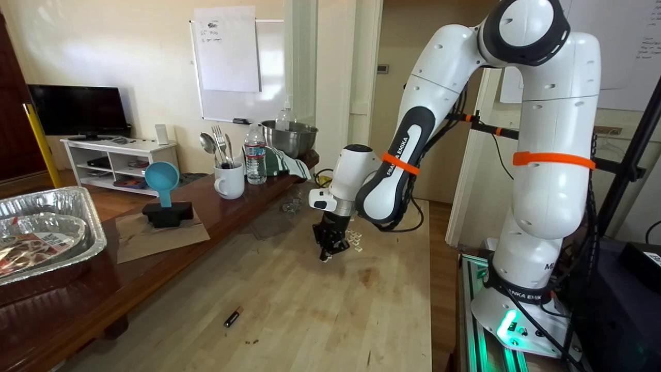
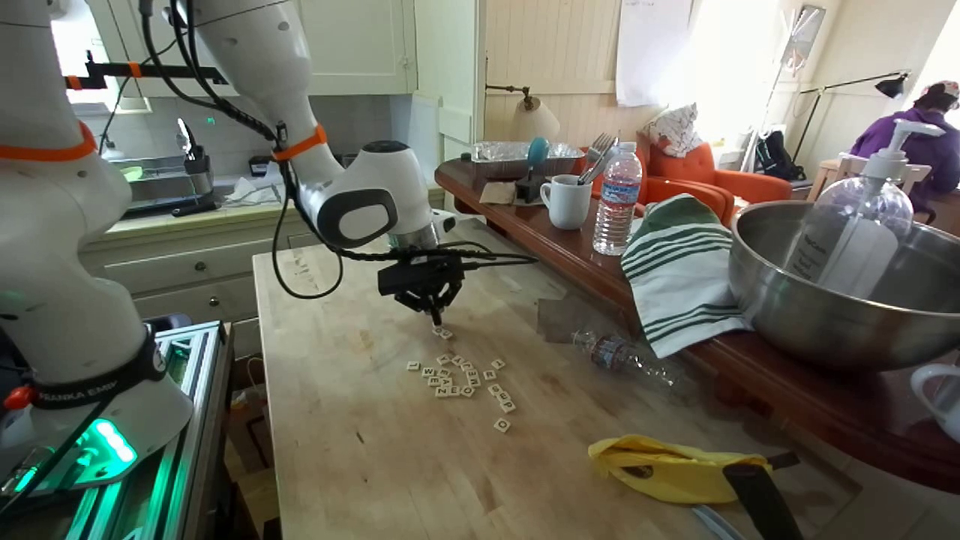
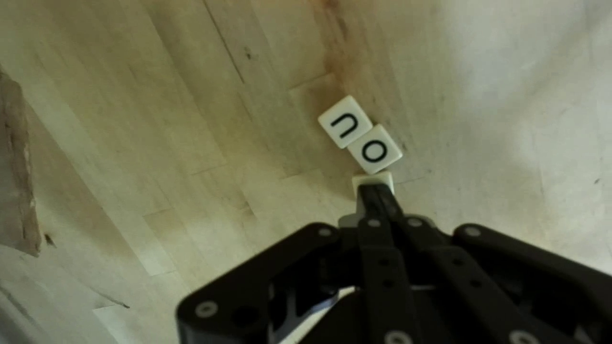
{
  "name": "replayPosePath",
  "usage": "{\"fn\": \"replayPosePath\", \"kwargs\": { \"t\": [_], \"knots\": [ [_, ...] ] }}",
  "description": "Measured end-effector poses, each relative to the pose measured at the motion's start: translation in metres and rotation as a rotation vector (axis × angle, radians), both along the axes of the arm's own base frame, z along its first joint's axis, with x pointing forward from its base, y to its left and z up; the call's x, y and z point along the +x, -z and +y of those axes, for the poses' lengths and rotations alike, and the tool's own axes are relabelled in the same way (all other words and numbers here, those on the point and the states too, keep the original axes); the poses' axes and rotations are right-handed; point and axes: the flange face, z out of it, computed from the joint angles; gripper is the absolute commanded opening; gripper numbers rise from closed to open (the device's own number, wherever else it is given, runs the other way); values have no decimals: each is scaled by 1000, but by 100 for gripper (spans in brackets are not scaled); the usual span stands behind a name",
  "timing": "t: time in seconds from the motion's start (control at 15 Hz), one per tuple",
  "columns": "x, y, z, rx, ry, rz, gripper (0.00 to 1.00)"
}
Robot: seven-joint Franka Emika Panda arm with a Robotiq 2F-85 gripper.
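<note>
In an exterior view, a tile cluster [image 2: 472, 381] lies on the worktop [image 2: 337, 450] before the hand [image 2: 437, 322], a bottle [image 2: 611, 354] to the right; in the wrist view, touching tiles [image 3: 366, 143] lie beyond a third tile [image 3: 373, 178].

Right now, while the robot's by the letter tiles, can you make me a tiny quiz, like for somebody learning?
1. True or false: the jaws are wide open.
2. In the wrist view, which letter makes a closed ring on its letter tile?
3. What is the spoon standing in?

Key
1. False: they are shut, right at a partly hidden tile.
2. O.
3. The white mug.
</note>
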Motion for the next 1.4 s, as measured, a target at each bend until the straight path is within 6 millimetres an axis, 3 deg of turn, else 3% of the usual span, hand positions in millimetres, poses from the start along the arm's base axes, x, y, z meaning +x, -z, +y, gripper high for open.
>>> {"fn": "replayPosePath", "kwargs": {
  "t": [1.4],
  "knots": [
    [-6, 0, 9, -116, -278, -3, 0]
  ]
}}
